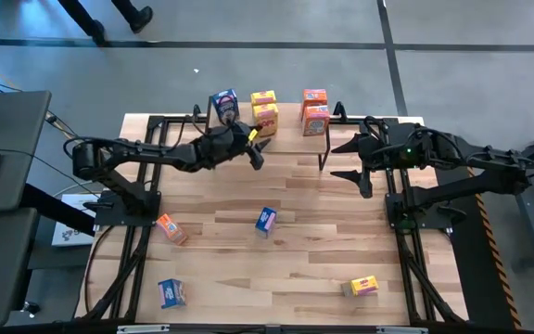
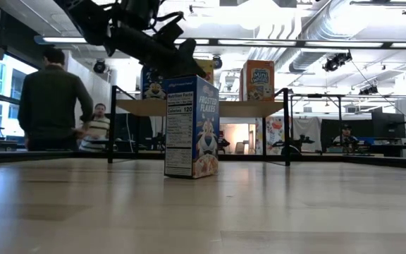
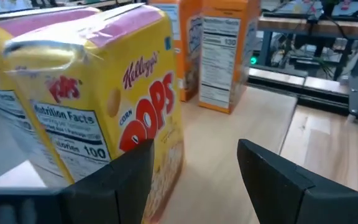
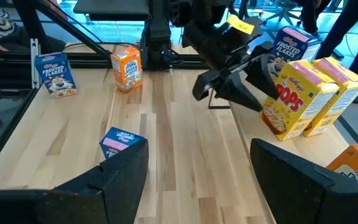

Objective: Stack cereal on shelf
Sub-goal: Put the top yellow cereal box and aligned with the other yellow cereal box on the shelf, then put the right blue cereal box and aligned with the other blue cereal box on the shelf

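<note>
My left claw [image 1: 254, 148] hangs over the shelf [image 1: 290, 141], its fingers parted and holding nothing. A yellow box [image 1: 266, 118] stands just beside one finger, with a second yellow box [image 1: 263, 97] behind it, a blue box [image 1: 224, 104] further off on the claw's other side, and two orange boxes [image 1: 315, 119] beyond. So five are up. I judge I have just set the yellow one down and am between placements. Next I must back the claw off without nudging it, then go for a loose box.

Four are loose on the desk [image 1: 323, 250]: an orange box [image 1: 169, 228] and a blue box [image 1: 171, 292] lie well in front of the shelf, on the left, a blue box [image 1: 265, 220] stands mid-desk between the arms, and a yellow box [image 1: 363, 286] lies nearer my right arm.

My right claw [image 1: 352, 160] waits beside the shelf's end, fingers half open and empty.

The left wrist view shows how close my finger sits to the yellow box, which the high view only hints at. The low view reads the standing blue box as upright, though the shelf behind is half hidden.
</note>
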Controlling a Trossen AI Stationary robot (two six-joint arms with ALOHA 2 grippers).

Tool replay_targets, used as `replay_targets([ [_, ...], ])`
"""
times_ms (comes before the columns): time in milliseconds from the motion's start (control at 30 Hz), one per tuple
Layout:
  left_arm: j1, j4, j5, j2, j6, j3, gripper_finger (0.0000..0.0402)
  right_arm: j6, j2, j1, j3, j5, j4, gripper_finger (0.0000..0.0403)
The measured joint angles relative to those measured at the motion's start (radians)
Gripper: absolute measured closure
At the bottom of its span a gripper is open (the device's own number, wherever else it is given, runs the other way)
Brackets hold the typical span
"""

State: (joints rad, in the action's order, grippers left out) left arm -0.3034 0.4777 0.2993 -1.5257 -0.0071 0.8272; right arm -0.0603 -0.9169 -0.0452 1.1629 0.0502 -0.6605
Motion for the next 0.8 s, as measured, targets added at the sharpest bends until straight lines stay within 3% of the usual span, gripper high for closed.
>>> replay_targets([
  [367,0.008,-0.002,-0.002,0.0,0.001,0.0,0.0179,0.0,0.0,0.0,0.0,-0.001,-0.001,0.0128],
  [800,0.102,-0.077,0.0,0.071,-0.024,-0.001,0.0179,0.0,0.0,0.0,0.0,-0.001,-0.001,0.0128],
])
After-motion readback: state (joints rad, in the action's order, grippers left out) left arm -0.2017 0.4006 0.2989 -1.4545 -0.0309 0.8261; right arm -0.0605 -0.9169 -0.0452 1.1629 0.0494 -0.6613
